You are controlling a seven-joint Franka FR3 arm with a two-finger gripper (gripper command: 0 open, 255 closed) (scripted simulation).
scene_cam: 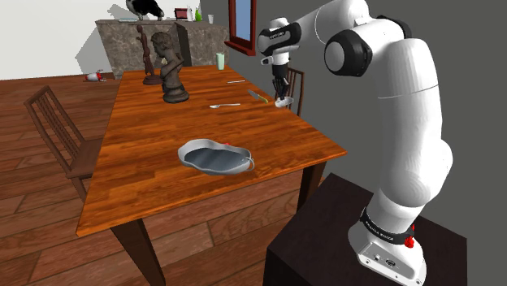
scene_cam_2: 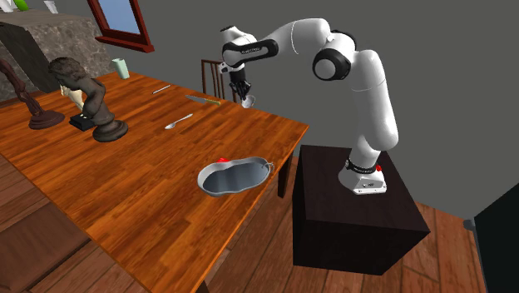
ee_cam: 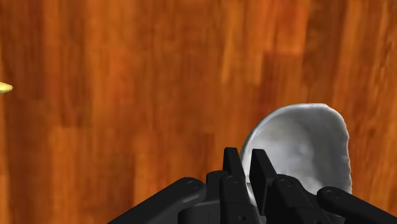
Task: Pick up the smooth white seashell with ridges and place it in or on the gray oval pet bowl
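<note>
Wrist view puts the gripper (ee_cam: 246,159) first: its two black fingers are drawn nearly together on the near rim of the shell (ee_cam: 305,143). We read it as clenched on the shell, pinching the thin edge rather than spanning the wide body, which we judge to be the only hold narrow fingers can get on so broad a cup. The shell's pale, hollow side faces the camera, and it hangs off to one side of the fingers, with the bare wood of the table (ee_cam: 127,95) behind it. In the shoulder view the shell sits just under the fingertips, near the table edge at that view's right. It looks lifted clear of the wood, though we cannot tell how high. A knife (scene_cam: 257,96) and a spoon (scene_cam: 225,106) lie near that spot, and a dark bust (scene_cam: 172,69) stands further along the table. The grey bowl (scene_cam: 188,149) rests well apart from the gripper, open side up, so the shell can go in from above. We judge the pick done and the carry to the bowl next. The off-centre rim hold could let the shell swing or slip, so a slow move seems wise.
</note>
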